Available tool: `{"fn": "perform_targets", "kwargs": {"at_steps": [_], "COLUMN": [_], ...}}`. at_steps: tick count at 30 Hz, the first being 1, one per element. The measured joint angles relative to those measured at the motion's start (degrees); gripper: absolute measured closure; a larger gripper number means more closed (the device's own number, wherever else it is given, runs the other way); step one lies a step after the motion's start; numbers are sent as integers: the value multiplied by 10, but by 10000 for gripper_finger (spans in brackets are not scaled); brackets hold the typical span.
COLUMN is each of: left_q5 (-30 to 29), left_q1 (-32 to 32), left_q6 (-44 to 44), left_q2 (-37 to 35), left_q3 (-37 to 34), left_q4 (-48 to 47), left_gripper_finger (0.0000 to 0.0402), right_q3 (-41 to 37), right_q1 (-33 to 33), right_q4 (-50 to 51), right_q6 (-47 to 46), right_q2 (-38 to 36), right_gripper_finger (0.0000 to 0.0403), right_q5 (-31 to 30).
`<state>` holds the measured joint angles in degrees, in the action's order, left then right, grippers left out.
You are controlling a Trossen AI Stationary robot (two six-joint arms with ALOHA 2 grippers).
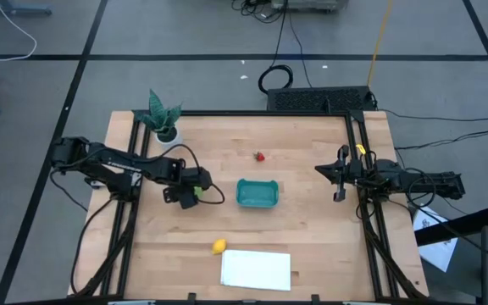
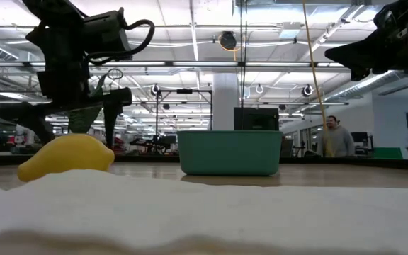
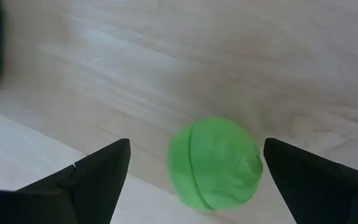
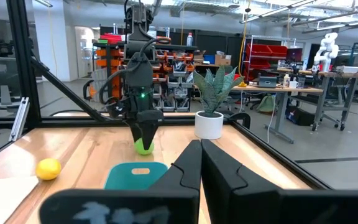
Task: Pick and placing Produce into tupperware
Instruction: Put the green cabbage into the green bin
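Straddling round lime-green toy fruit [image 3: 213, 165] with spread left gripper [image 3: 194, 171].
Risking rolling it away through off-centre closing; right gripper [image 4: 201, 163] waiting clenched.

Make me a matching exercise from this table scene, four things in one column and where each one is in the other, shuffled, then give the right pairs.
Things:
1. green ball
2. lemon
3. red piece
4. potted plant

Places:
A. beside the white sheet
B. far left corner of the table
C. between the open left gripper fingers
D. beyond the blue tub, out on bare wood

Pairs: 1-C, 2-A, 3-D, 4-B
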<state>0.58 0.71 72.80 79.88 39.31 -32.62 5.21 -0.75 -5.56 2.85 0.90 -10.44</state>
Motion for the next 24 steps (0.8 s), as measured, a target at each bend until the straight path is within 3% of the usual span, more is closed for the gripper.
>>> {"fn": "perform_targets", "kwargs": {"at_steps": [8, 17, 24], "left_q5": [9, 62, 80], "left_q1": [0, -19, -7], "left_q6": [-94, -337, -329], "left_q2": [16, 34, 34], "left_q3": [2, 6, 7], "left_q4": [15, 62, 45], "left_gripper_finger": [28, 28, 28], "right_q3": [0, 0, 0], "right_q1": [0, 0, 0], "right_q4": [0, 0, -1], "right_q6": [0, 0, 0], "right_q2": [0, 6, 12], "right_gripper_finger": [403, 403, 403], "right_q5": [0, 0, 0]}}
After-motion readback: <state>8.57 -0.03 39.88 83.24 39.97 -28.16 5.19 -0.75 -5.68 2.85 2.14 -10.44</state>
